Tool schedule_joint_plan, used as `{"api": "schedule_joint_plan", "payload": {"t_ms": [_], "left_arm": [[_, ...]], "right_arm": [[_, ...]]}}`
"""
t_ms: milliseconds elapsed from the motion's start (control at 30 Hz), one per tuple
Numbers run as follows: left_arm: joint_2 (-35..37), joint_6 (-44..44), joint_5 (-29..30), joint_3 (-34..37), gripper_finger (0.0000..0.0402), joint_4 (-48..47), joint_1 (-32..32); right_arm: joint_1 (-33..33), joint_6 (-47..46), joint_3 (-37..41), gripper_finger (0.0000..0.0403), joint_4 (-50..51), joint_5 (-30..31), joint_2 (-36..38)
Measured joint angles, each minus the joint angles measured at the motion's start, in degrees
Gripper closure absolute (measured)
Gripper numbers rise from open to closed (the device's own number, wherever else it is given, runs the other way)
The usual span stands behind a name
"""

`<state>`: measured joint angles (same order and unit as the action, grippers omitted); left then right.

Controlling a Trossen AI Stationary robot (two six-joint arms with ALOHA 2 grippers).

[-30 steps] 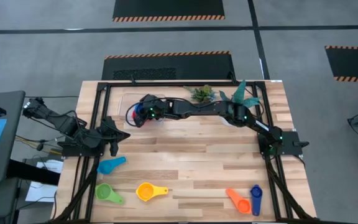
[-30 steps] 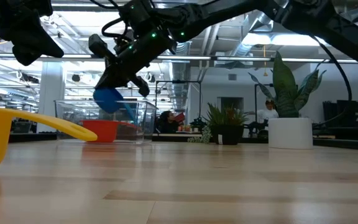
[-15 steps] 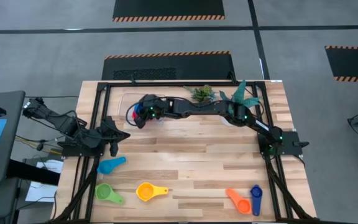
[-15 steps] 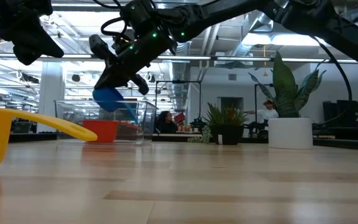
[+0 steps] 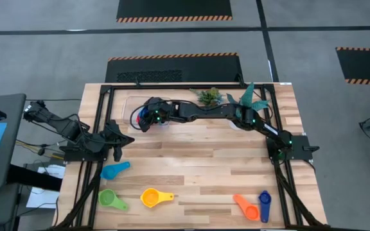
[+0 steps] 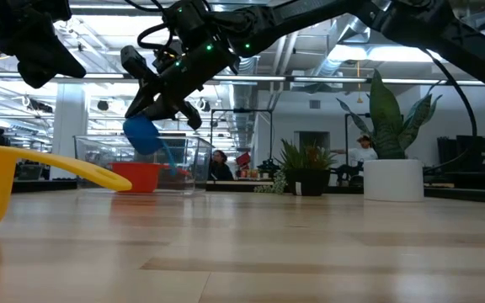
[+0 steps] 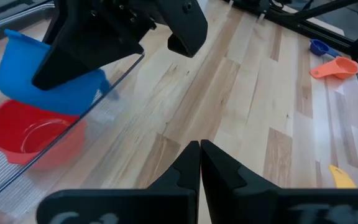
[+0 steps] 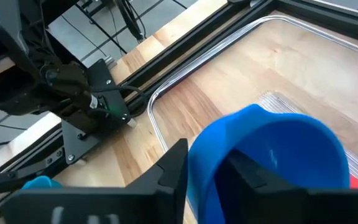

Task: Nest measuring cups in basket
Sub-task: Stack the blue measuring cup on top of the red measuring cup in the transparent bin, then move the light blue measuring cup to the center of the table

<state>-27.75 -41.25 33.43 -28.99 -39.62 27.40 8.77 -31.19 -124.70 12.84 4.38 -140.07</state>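
My right gripper (image 6: 141, 114) reaches over the clear basket (image 6: 196, 164) at the table's far left, with the blue measuring cup (image 6: 141, 135) at its fingertips. Its fingers stand apart in the left wrist view. A red cup (image 7: 30, 134) sits upright on the basket's floor just under the blue one. My left gripper (image 7: 199, 149) is shut on nothing and hangs above the table's left side (image 5: 116, 153). On the near part of the table lie the light blue (image 5: 113, 170), green (image 5: 111, 199), yellow (image 5: 151, 197), orange (image 5: 246, 206) and dark blue (image 5: 264, 205) cups. My right gripper has the blue cup's side wall by the rim (image 8: 204, 155) between its parted fingers, one finger inside the bowl (image 8: 247, 171) and one outside (image 8: 173, 168). The fingers slant down from the table's right side. The cup hangs tilted above the red cup, its handle (image 6: 168, 160) pointing down.
A small green plant (image 5: 209, 96) and a taller plant in a white pot (image 6: 394, 179) stand at the far edge, right of the basket. A black frame (image 5: 101, 128) runs along the table's sides. The middle of the wooden top (image 5: 198, 160) is bare.
The blue cup has tipped in my right gripper's fingers: its bowl has sunk a little and its handle has swung further down toward the red cup. Both arms have stayed in place.
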Motion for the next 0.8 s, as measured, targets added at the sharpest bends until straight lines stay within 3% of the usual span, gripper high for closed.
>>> {"api": "schedule_joint_plan", "payload": {"t_ms": [433,800], "left_arm": [[-0.01,-0.15,-0.04,0.00,0.0401,0.00,0.01],[-0.01,-0.15,-0.06,0.00,0.0401,0.00,0.00]], "right_arm": [[0.42,0.14,0.00,0.0250,0.00,0.07,0.02],[0.09,-2.22,0.00,0.0244,0.00,-2.56,0.02]]}}
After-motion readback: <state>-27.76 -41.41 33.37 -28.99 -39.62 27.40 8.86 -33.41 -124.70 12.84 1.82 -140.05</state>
